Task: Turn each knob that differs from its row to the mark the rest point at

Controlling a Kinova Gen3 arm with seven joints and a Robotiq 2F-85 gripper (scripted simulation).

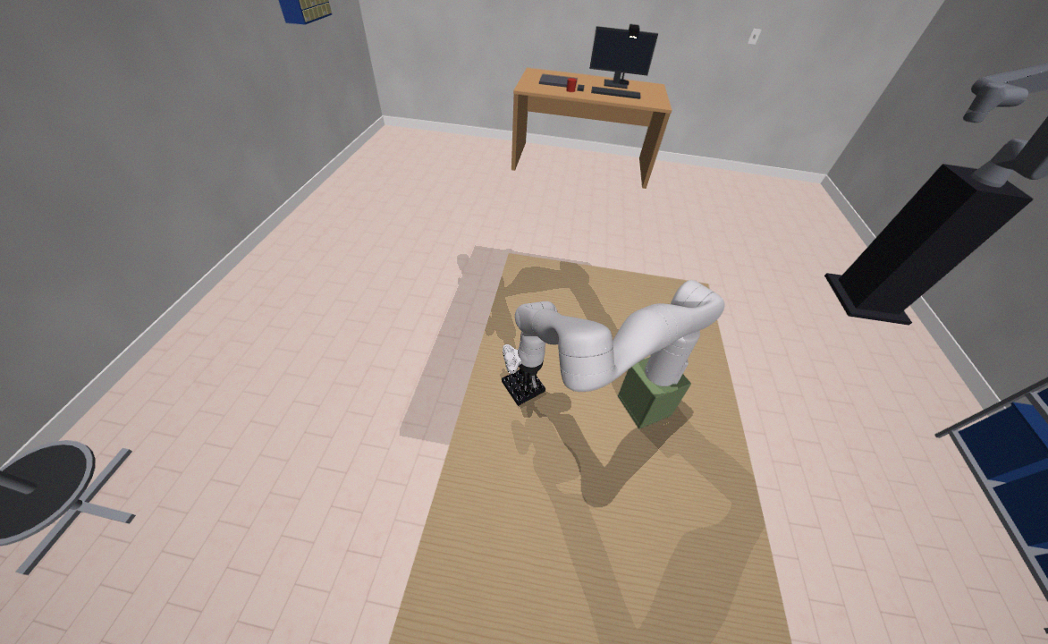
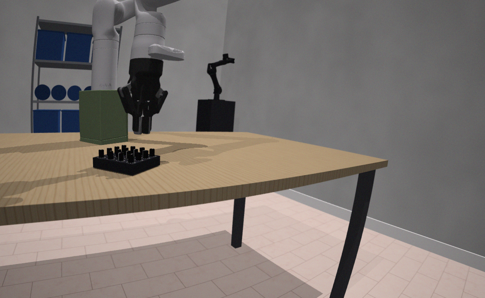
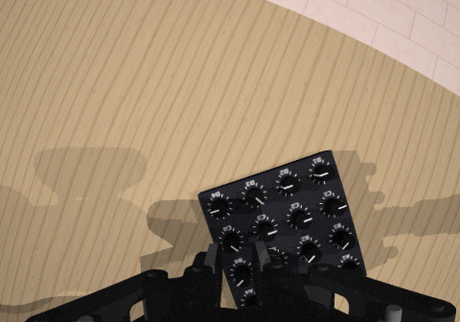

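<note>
Knob box (image 2: 126, 163) sits flat on the desk (image 2: 236, 159), black knobs up, w/ white lines visible in wrist view. End effector (image 2: 142, 129) hangs above it toward 12 o'clock in exterior view, clear of the knobs, fingers nearly closed, gripping nothing. Green pedestal (image 2: 101, 116) at approx 11 o'clock of the box, behind it. Shelf rack (image 2: 34, 74) w/ blue bins by the far wall.

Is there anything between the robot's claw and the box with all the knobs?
No, just air. In the exterior view the gripper hangs above the knob box, touching no knob, with nothing in the gap.
</note>
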